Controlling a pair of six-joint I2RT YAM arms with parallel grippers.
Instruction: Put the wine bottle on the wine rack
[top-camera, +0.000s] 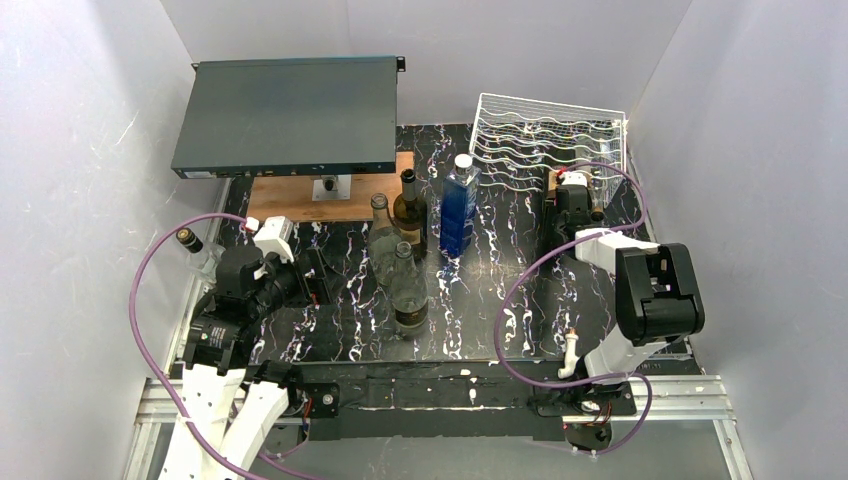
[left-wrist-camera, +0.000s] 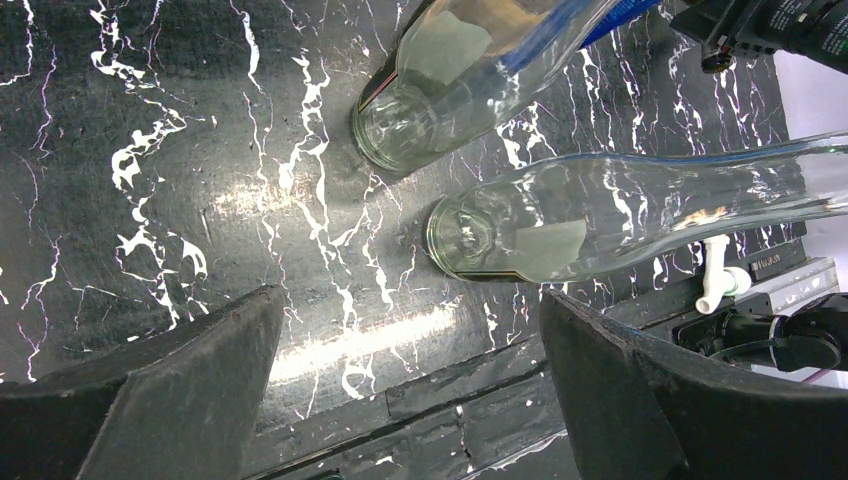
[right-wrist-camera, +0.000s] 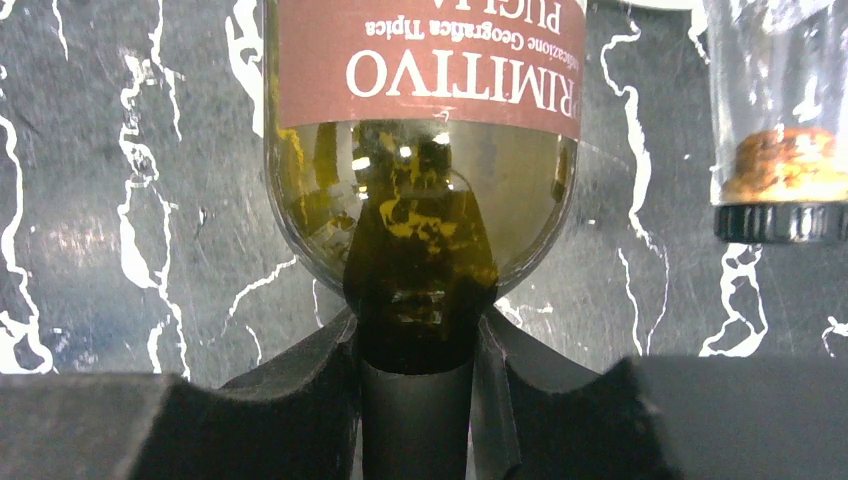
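Note:
The wine bottle is green glass with a brown "PRIMITIVO" label. In the right wrist view its neck sits between my fingers. My right gripper is shut on that neck. In the top view the right gripper is just in front of the white wire wine rack at the back right, and it hides most of the bottle. My left gripper is open and empty, low over the marbled table at the left, its fingers spread wide.
Two clear bottles, a dark bottle and a blue bottle stand mid-table. A dark flat metal box sits on a wooden stand. A capped bottle stands far left. A corked glass neck is beside the held bottle.

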